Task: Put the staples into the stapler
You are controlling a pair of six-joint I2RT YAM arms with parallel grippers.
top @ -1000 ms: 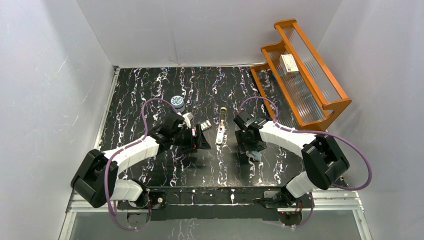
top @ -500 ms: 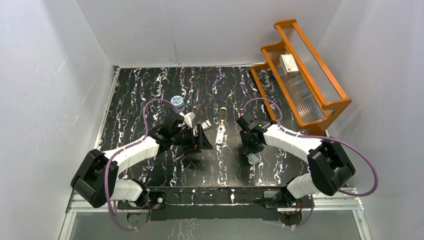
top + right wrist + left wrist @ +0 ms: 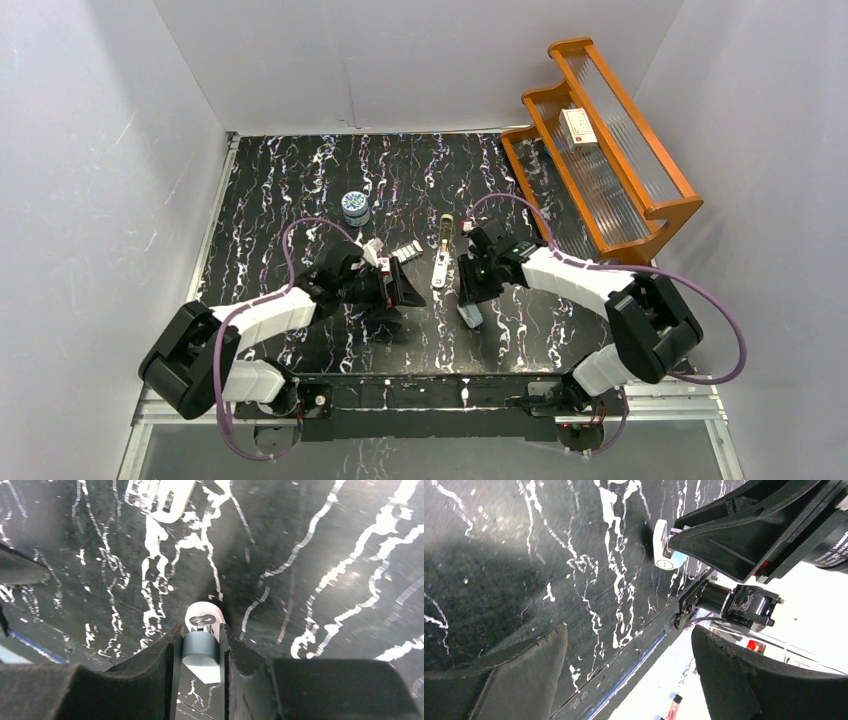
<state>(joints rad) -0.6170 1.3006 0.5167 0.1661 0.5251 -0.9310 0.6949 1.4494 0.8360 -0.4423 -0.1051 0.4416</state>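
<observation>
The cream stapler [image 3: 440,266] lies opened out at mid-table, its metal rail [image 3: 446,228] stretching away from me; its end shows in the right wrist view [image 3: 167,502]. The staples [image 3: 407,250] sit in a small grey tray just left of it. My right gripper [image 3: 470,288] [image 3: 199,639] is shut on a short light blue stapler [image 3: 201,652] [image 3: 468,316] just right of the cream one. My left gripper [image 3: 397,291] [image 3: 629,667] stands open and holds nothing, near-left of the staples. In its view the blue stapler [image 3: 666,556] shows between the right fingers.
A round blue-and-white tin [image 3: 354,205] stands at the back left of the marbled black table [image 3: 300,170]. An orange wooden rack [image 3: 610,170] at the back right holds a white box [image 3: 578,125]. The table's near edge [image 3: 624,665] runs nearer to me than my left gripper.
My right gripper closed on the light blue stapler and carried it left toward the cream stapler. My left gripper drew back toward me from the staples and opened wider.
</observation>
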